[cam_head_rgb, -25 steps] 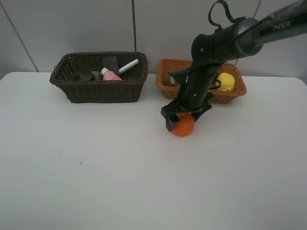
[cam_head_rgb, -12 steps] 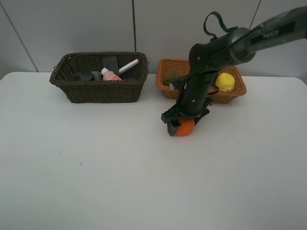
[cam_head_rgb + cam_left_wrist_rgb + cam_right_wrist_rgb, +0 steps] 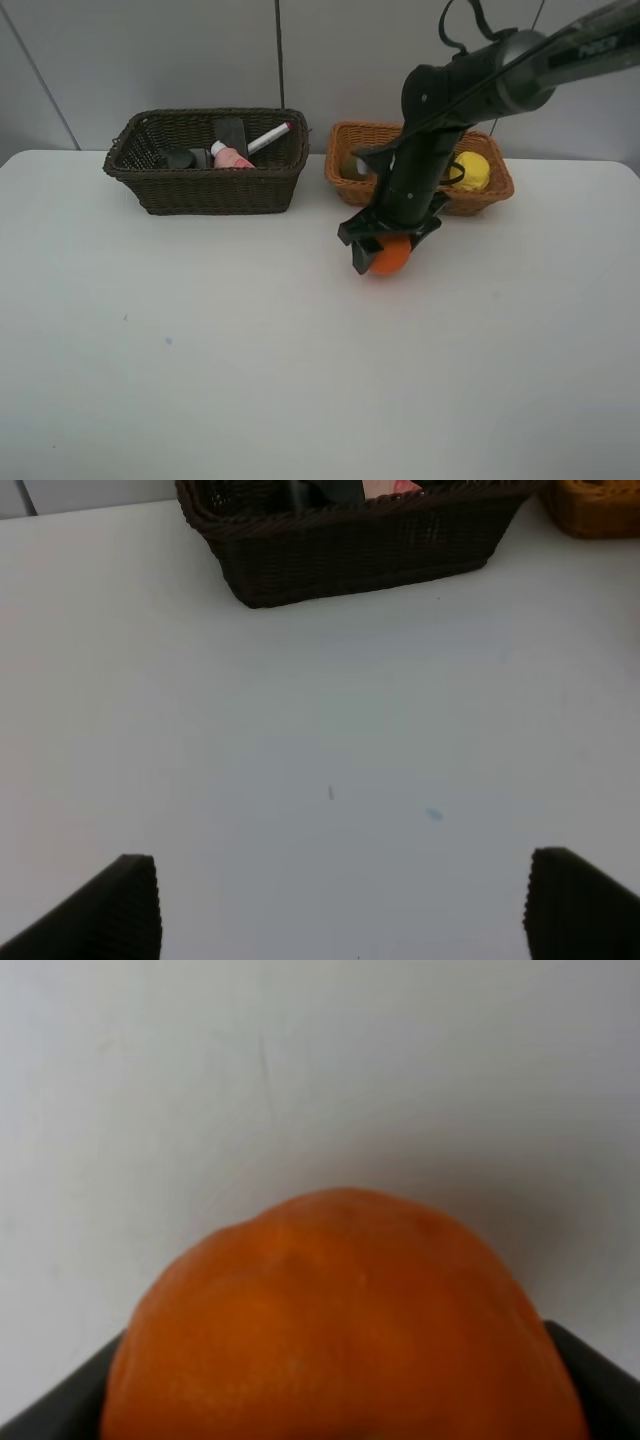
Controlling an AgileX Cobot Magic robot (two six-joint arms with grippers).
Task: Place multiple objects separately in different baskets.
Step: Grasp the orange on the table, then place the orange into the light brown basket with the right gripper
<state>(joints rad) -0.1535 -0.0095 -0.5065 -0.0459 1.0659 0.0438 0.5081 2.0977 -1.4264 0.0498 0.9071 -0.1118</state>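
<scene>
right gripper (image 3: 385,246): black jaws down on the orange (image 3: 389,257), one finger on each side, pinching it. Wrist view confirms: dark fingers (image 3: 590,1370) flank the fruit at both lower corners.
orange: round, pebbled peel, slightly lumpy crown; fills most of the right wrist view (image 3: 345,1325). Sits at table level just in front of the tan basket (image 3: 345,185); can't tell if it's lifted clear of the surface.
right arm (image 3: 470,85): dark, glossy tube with a cable loop on top; crosses over the tan basket and hides its middle.
tan basket: shallow rectangular orange-tan wicker, open weave. Yellow lemon (image 3: 470,170) inside, at the end far from the brown basket, partly behind the arm. A dull round item at the other end, too hidden to name.
brown basket (image 3: 210,190): just beside the tan basket, apart from it; deeper, dark woven wicker, rectangular with flared rim. Holds black eraser block (image 3: 230,135) standing on edge, white-pink marker (image 3: 265,140) leaning on the rim, pink bottle (image 3: 232,158), dark rounded item beside it.
table (image 3: 200,350): matte white, smooth, a few tiny specks.
left gripper (image 3: 340,905): spread wide, ribbed black fingertips (image 3: 100,915) far apart, nothing between them; hangs over bare table in front of the brown basket (image 3: 350,550).
</scene>
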